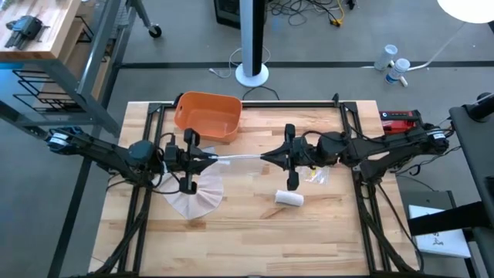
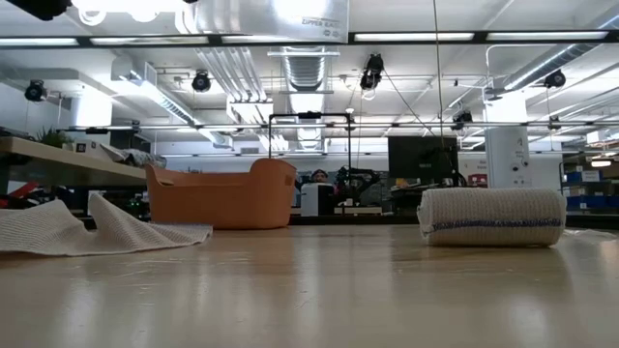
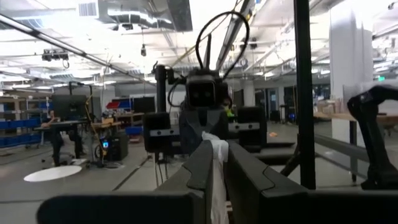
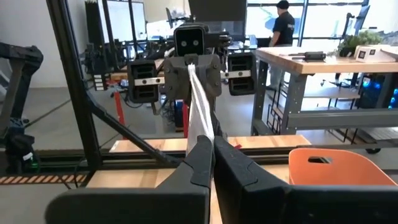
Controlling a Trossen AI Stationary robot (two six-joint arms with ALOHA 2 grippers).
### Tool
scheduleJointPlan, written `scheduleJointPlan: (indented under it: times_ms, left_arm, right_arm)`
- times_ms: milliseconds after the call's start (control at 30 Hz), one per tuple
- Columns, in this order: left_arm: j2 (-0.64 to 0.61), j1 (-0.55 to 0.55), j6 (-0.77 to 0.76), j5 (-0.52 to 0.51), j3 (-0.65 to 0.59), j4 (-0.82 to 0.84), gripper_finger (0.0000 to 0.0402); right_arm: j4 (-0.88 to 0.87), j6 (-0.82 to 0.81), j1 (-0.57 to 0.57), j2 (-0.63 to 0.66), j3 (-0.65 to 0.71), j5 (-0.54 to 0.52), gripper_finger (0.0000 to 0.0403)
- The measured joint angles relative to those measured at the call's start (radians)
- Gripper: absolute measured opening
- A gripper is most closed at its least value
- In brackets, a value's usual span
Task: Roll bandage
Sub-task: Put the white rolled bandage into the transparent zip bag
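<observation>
both tools meet above the middle of the counter, each pinched tight on one end of a stretched strip of white bandage. left tool comes in from the left side of the high view with its fingers narrowed onto the cloth, and the left wrist view shows the bandage rising between its two dark fingers toward the other arm. right tool reaches in from the right and clamps the opposite end; its wrist view shows the strip running taut from its closed fingers across to the facing tool. the loose remainder of the bandage lies fanned out in a crumpled heap on the counter just below the left tool. a finished bandage roll rests on its side near the counter's middle, below the right tool, with a bit of clear wrapper close by. an orange basket sits at the far edge of the counter.
</observation>
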State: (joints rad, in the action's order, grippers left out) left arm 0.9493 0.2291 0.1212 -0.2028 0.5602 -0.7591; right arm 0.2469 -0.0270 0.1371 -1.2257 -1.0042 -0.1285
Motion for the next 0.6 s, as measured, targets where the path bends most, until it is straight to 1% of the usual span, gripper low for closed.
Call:
scheduleJointPlan:
  times_ms: [133,267,467,600]
  left_arm:
    - [0.0,0.0,0.001,0.0,0.0,0.017,0.0029]
    - [-0.011,0.0,-0.008,0.002,0.0,0.015,0.0045]
    - [-0.032,0.0,-0.064,0.002,0.001,0.078,0.0098]
    - [-0.051,-0.003,-0.093,-0.002,0.033,0.226,0.0139]
  right_arm:
    - [-0.014,0.0,0.0,0.006,0.0,0.0,0.0]
    - [-0.018,0.009,0.0,0.009,0.0,-0.003,0.0]
    - [-0.033,0.012,0.0,0.009,0.0,-0.003,0.0]
    - [-0.039,0.012,0.0,0.009,0.0,-0.003,0.0]
